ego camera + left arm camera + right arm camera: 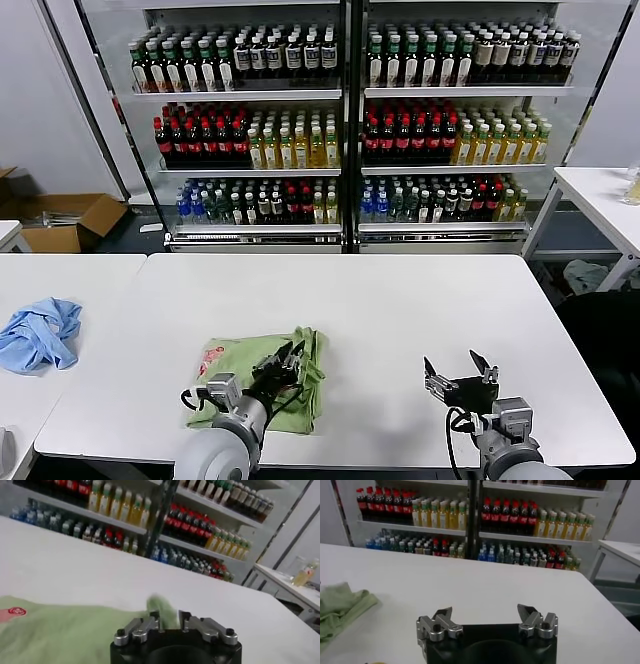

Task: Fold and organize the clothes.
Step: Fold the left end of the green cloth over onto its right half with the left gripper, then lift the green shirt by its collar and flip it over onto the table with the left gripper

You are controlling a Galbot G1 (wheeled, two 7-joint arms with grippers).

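The light green polo shirt [240, 385] lies bunched and partly folded on the white table [380, 300] near its front edge, with the red-and-white graphic [212, 357] showing at its left. My left gripper [285, 360] sits over the shirt's right part, its fingers slightly open at a raised fold of green cloth, which shows between the fingers in the left wrist view [170, 620]. The shirt [65, 627] spreads out beside it. My right gripper [457, 368] is open and empty, low over bare table to the right of the shirt. The right wrist view shows this gripper [487, 615] and the shirt's edge [340, 605].
A light blue cloth [40, 335] lies on the neighbouring table at the left. Glass-door coolers [345, 120] full of bottles stand behind the table. A cardboard box [65, 220] sits on the floor at the far left. Another white table [600, 200] stands at the right.
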